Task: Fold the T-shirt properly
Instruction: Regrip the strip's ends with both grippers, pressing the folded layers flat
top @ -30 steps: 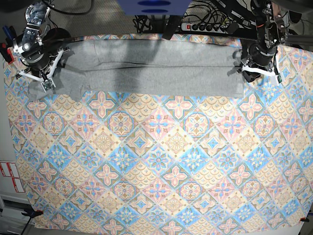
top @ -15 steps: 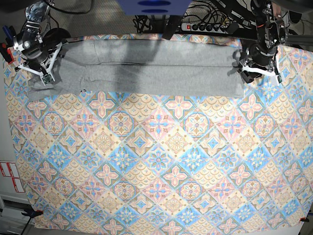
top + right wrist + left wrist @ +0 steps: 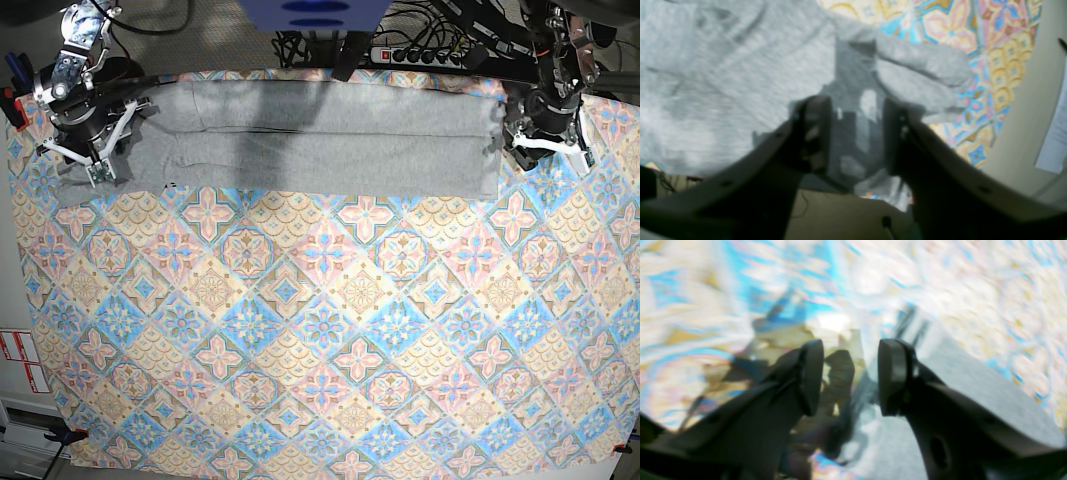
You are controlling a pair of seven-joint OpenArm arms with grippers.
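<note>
With the grey T-shirt lying as a long band along the far edge of the patterned tablecloth, both grippers stand parted and empty; the right gripper should close squarely on the sleeve end; the left gripper should first reach the hem just beside it.

No readable text is showing anywhere. The T-shirt is lying plain side up, and the white-and-red labels at the left edge are showing print too small to read.
</note>
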